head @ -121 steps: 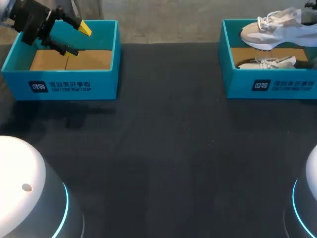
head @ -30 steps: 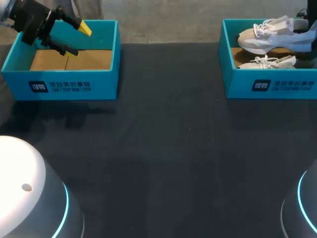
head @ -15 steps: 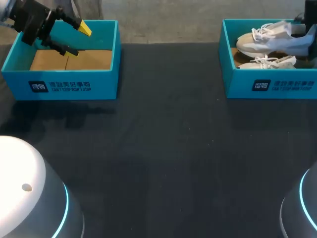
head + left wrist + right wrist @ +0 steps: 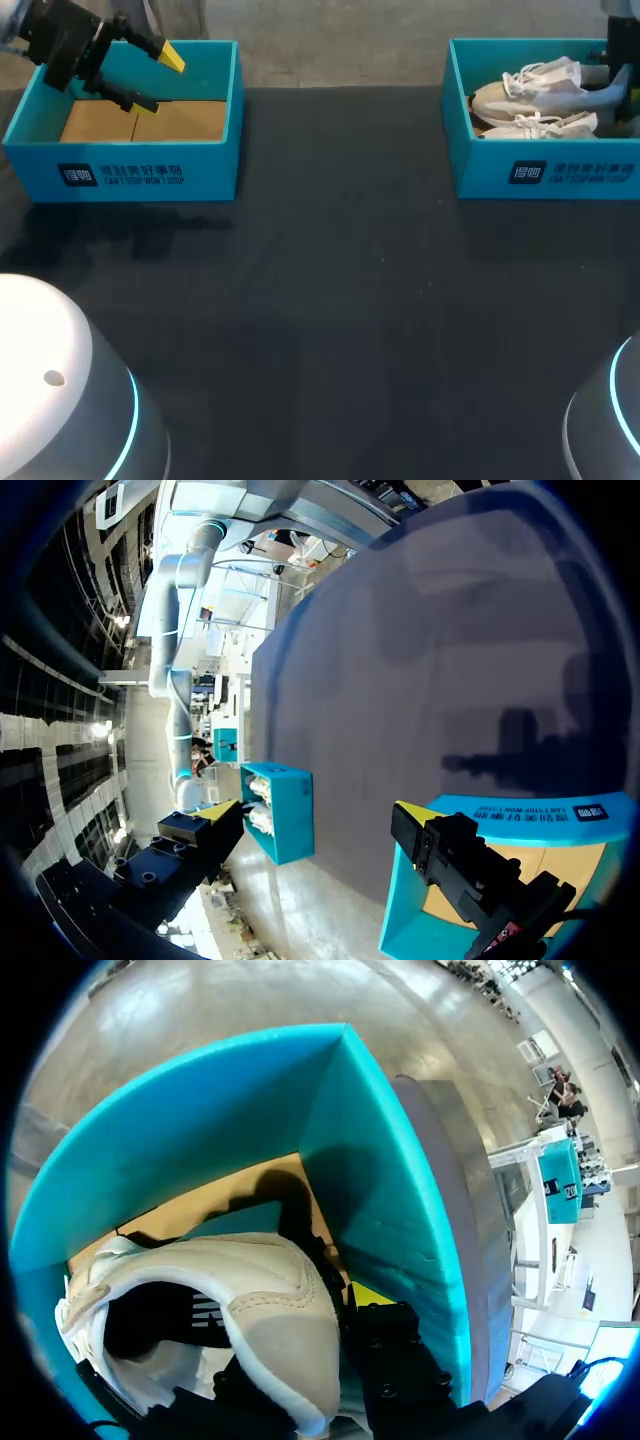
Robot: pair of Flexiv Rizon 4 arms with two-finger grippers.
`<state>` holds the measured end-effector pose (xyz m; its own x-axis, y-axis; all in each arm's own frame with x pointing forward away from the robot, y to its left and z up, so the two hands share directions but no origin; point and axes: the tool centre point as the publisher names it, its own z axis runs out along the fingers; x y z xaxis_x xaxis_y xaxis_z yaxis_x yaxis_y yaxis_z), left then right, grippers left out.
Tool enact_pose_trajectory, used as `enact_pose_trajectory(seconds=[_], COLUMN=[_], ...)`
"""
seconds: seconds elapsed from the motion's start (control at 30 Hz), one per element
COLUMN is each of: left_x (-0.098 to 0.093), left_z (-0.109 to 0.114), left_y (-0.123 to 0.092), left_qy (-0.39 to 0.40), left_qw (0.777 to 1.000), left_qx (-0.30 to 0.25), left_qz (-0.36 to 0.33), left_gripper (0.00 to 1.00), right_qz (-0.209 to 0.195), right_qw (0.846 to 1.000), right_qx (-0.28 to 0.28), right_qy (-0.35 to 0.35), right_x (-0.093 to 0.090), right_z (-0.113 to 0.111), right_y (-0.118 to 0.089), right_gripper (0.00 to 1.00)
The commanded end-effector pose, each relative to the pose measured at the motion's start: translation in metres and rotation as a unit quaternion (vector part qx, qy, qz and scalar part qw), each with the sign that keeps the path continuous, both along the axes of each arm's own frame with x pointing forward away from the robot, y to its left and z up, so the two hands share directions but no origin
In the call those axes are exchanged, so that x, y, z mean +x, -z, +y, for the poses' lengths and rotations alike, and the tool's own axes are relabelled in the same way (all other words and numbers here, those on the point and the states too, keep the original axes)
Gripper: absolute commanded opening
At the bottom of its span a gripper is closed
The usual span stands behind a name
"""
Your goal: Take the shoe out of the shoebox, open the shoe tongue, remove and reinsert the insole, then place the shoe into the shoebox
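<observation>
Right claw [image 4: 322,1312] had its fingers closed from two sides on the heel of the shoe [image 4: 262,1282], a yellow tip just showing beside the heel. The shoe sat low inside the teal shoebox [image 4: 545,172] at the far right of the table [image 4: 330,300], toe toward the middle. It lay beside a second shoe [image 4: 545,126]; whether it rested on the box floor or hung just clear, I could not tell. I judged it light, with a soft upper that would fold under a pinch and a stiffer sole. That made the firm heel the best place to hold it. The loose laces looked likely to snag on the other shoe or the box wall. The shoebox held both pale shoes on a brown cardboard floor. Well apart, at the far left, my left claw [image 4: 148,78] hung wide open with nothing in it. It hovered over the other box [image 4: 120,175], also teal, whose cardboard floor showed.
</observation>
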<state>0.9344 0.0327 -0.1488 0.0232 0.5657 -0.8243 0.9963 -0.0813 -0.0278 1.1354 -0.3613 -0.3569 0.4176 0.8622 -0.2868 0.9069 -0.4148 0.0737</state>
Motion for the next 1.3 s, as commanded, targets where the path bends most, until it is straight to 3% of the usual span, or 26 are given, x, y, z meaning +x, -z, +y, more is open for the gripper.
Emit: enact_pose_trajectory(seconds=[0.03, 0.5, 0.53, 0.7, 1.07, 1.3], left_x=[0.000, 0.000, 0.000, 0.000, 0.000, 0.000], left_z=[0.000, 0.000, 0.000, 0.000, 0.000, 0.000], left_y=[0.000, 0.000, 0.000, 0.000, 0.000, 0.000], left_qy=[0.000, 0.000, 0.000, 0.000, 0.000, 0.000], left_qw=[1.000, 1.000, 1.000, 1.000, 1.000, 1.000], left_qx=[0.002, 0.002, 0.002, 0.002, 0.002, 0.002], left_qz=[0.000, 0.000, 0.000, 0.000, 0.000, 0.000], left_gripper=[1.00, 1.00, 1.00, 1.00, 1.00, 1.00], right_qz=[0.008, 0.009, 0.009, 0.011, -0.002, -0.010], right_qw=[1.000, 1.000, 1.000, 1.000, 1.000, 1.000], right_qx=[0.003, 0.007, 0.008, 0.007, 0.003, 0.001], right_qy=[0.002, 0.002, 0.001, 0.001, 0.005, 0.008], right_x=[0.008, 0.011, 0.010, 0.010, 0.010, 0.008], right_z=[-0.001, -0.001, -0.001, 0.000, 0.001, 0.005], right_y=[0.006, 0.009, 0.010, 0.012, -0.001, -0.014], right_gripper=[0.00, 0.00, 0.11, 0.11, 0.37, 0.40])
